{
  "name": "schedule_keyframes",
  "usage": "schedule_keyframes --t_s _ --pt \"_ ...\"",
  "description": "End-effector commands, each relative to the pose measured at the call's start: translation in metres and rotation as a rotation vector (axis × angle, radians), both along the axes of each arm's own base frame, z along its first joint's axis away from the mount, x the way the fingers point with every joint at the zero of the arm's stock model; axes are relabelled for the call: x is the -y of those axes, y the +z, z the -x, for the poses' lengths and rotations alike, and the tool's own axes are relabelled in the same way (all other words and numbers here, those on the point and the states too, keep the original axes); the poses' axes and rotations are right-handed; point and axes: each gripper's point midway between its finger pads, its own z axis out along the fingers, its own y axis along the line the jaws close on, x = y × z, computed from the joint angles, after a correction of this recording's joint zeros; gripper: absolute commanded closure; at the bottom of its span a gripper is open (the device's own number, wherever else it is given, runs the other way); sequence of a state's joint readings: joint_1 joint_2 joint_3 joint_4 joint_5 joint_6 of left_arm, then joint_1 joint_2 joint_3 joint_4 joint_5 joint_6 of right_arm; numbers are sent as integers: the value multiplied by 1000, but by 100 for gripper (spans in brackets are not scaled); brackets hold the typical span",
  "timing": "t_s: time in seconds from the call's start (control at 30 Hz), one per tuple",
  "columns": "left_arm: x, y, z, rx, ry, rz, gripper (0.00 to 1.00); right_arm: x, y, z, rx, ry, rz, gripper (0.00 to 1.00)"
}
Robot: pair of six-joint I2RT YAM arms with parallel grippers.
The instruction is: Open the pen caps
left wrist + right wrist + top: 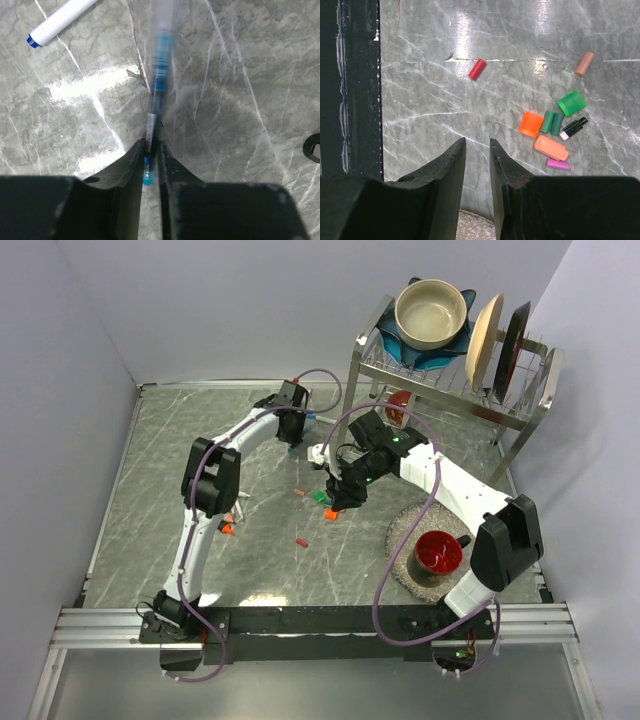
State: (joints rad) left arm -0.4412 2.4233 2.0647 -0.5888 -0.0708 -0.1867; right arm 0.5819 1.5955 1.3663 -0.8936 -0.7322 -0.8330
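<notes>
The left gripper [151, 146] pinches one blue pen [161, 60], while the right gripper [476, 145], slightly spread and empty, hangs above nine loose pen caps [571, 102] on the table [435, 110].

Pen caps [552, 122] are lying in the middle of the desk [160, 470]; a rack [450, 380] is standing behind-right, a cup [438, 552] sitting on a mat [400, 530] front-right.

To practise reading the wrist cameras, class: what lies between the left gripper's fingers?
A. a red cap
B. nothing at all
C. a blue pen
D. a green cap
C: in the left wrist view the blue pen runs down into the narrow gap of the left gripper, with a finger close against it on each side.
</notes>
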Motion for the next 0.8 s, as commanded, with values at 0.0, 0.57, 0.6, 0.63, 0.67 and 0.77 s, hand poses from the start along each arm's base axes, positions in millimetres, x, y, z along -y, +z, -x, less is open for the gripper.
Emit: schedule_keyframes --t_s 0.0,0.57,0.6,0.63,0.67,0.77 --pt "1 4 3 13 -19 -25 83 0 -1 2 -16 13 -14 66" --pt "-20 58 86 13 -1 101 99 -2 -2 -1 -20 -10 -22 67" --pt "-17 77 90 36 -1 143 99 -3 -2 -1 -20 -16 -26 66" --pt "-16 82 95 36 -8 167 99 -4 -2 -2 -18 -20 -27 66" --pt "-13 80 108 8 -28 201 99 -4 -1 -2 -16 -22 -32 67" --pt "-11 94 135 -11 -47 305 99 -5 0 -2 -11 -35 -42 66"
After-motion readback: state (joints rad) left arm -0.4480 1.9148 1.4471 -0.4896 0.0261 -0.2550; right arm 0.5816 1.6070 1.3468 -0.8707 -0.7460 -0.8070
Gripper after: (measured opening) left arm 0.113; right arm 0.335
